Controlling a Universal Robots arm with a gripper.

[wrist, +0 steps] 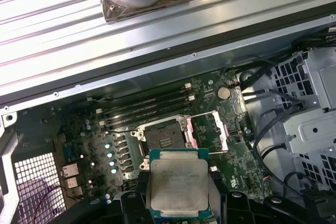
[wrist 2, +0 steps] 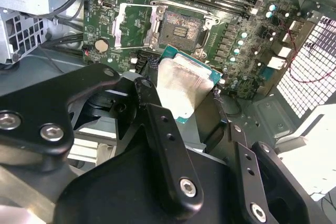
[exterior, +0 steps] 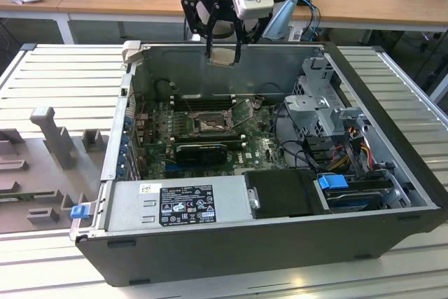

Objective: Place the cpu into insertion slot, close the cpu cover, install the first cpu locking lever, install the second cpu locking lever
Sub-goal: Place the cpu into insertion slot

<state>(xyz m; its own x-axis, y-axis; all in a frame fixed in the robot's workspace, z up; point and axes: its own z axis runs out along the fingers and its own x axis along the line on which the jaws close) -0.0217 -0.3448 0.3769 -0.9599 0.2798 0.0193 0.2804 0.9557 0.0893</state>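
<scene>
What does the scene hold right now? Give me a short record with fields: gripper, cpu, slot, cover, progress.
gripper: the gripper is shut on the cpu and hangs above the open case, near its far wall
cpu: the cpu is held by its edges between the fingers, metal top showing in both wrist views, in the air above the motherboard
slot: the slot is empty, its dark centre exposed
cover: the cover is swung open, off the slot to one side
progress: cpu picked up, not yet placed; cover not closed
</scene>
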